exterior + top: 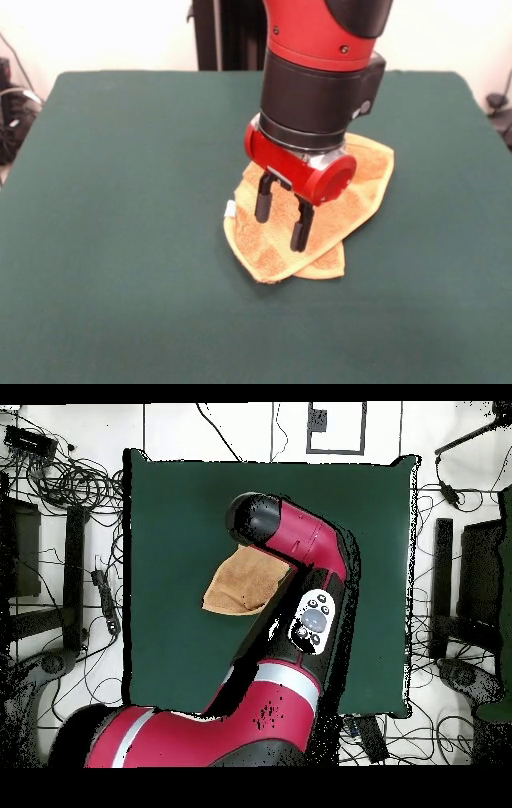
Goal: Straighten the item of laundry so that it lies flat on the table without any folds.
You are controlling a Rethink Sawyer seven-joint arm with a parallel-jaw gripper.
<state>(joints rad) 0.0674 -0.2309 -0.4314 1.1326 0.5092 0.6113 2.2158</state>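
The item of laundry (pixel 364 180) is an orange-tan terry towel lying folded over on itself near the middle of the dark green table (pixel 120 200). Its doubled lower corner points toward the front edge, and a small white tag (pixel 230 210) sticks out at its left side. My gripper (pixel 280 216) hangs just above the towel's left half, open, with nothing between its two black fingers (pixel 263 200). In the overhead view the arm covers part of the towel (pixel 240 584), and the gripper itself is hidden under the wrist.
Cables and dark equipment (pixel 70 494) lie on the floor around the table's sides. The arm's red links (pixel 300 544) reach over the table from its base side.
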